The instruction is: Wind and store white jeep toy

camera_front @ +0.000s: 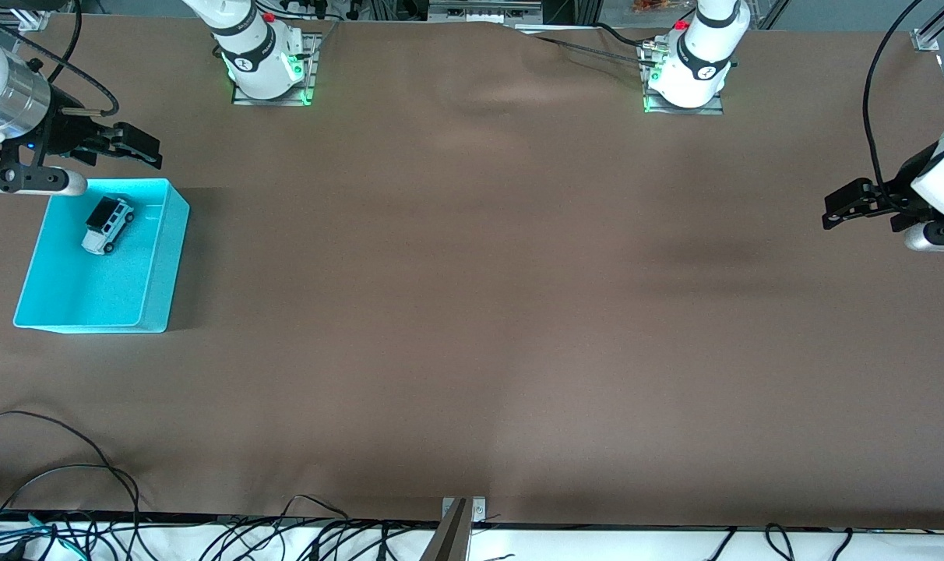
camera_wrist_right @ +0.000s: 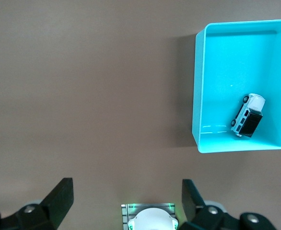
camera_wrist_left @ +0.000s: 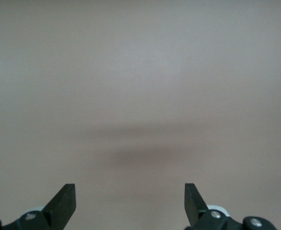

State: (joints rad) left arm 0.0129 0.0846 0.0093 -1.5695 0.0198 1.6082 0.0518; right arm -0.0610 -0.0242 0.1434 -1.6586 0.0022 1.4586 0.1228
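The white jeep toy [camera_front: 107,224] [camera_wrist_right: 248,115], with a black roof, lies inside the turquoise bin [camera_front: 168,257] [camera_wrist_right: 196,96] at the right arm's end of the table, in the part of the bin farther from the front camera. My right gripper [camera_front: 146,152] [camera_wrist_right: 126,189] hangs open and empty in the air beside the bin's edge closest to the arm bases. At the left arm's end of the table my left gripper [camera_front: 834,212] [camera_wrist_left: 130,191] is also open and empty, over bare brown cloth.
Brown cloth [camera_front: 472,312] covers the whole table. The two arm bases [camera_front: 265,66] [camera_front: 686,74] stand along the table edge farthest from the front camera. Loose cables [camera_front: 90,530] and a metal bracket [camera_front: 460,530] lie along the edge closest to that camera.
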